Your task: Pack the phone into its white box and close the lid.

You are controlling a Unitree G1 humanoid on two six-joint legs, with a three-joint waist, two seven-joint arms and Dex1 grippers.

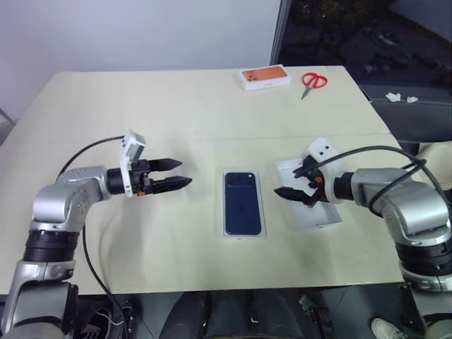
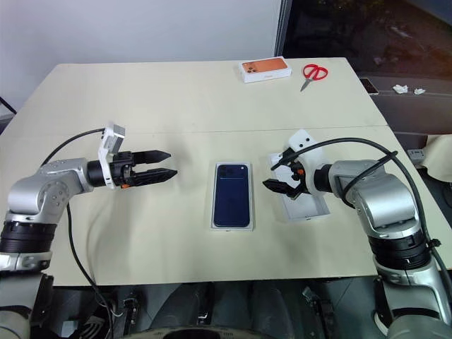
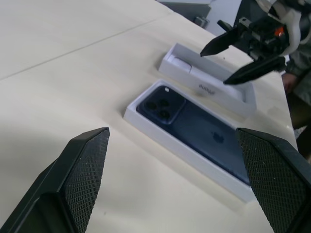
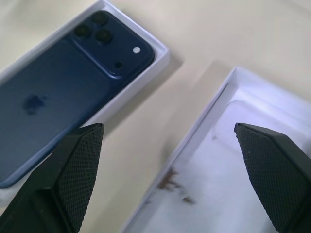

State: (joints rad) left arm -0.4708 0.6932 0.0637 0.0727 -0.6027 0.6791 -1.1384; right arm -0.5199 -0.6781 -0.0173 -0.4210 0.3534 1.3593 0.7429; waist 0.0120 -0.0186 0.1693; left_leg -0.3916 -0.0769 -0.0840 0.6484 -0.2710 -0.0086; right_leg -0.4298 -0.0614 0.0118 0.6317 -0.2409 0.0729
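Head cams: phone (image 1: pixel 243 203) lies camera side up in the white box (image 1: pixel 244 234), mid table (image 1: pixel 176 106), between both hands. Left hand (image 1: pixel 182 174) hovers off to the box's left, fingers spread, empty. Right hand (image 2: pixel 274 175) hovers over the lid (image 2: pixel 305 205), also spread, empty. Lid sits just right of the box, inside face up. Orange-topped box (image 1: pixel 265 78) + scissors (image 1: pixel 313 81) at the far edge, irrelevant.

L wrist: phone (image 3: pixel 194 130) seated flush in the box, lid (image 3: pixel 209 80) beyond it w/ right hand above.

R wrist: lid corner (image 4: pixel 228 160) below the fingers, box alongside.

Next, imo: grab lid by its long walls, flip it, align corners square over the box, lower evenly. Steady the box w/ left hand so it doesn't skid.
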